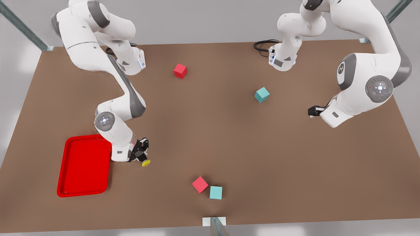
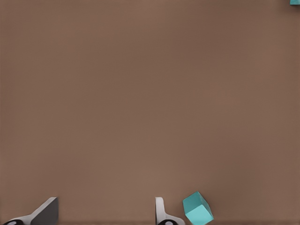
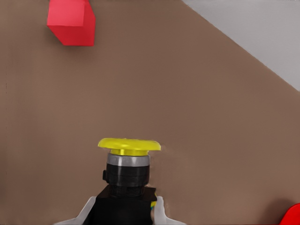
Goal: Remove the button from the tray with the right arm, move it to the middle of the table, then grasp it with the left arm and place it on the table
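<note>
One tool, the right (image 1: 141, 157), grips the button (image 1: 145, 162) beside the tray (image 1: 84, 165); the left tool (image 2: 105, 213), half cut off, gapes wide.

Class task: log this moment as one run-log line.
right gripper: shut on button, beside tray | left gripper: open, waiting near teal cube

In the right wrist view the button (image 3: 127, 176) has its dark body cut off by the picture's edge, as are the right gripper's fingers (image 3: 159, 213); the tray (image 3: 293, 216) shows as one corner sliver. The left wrist view crops the left gripper's fingers (image 2: 161, 212); a teal cube (image 2: 295, 2) is barely in
</note>
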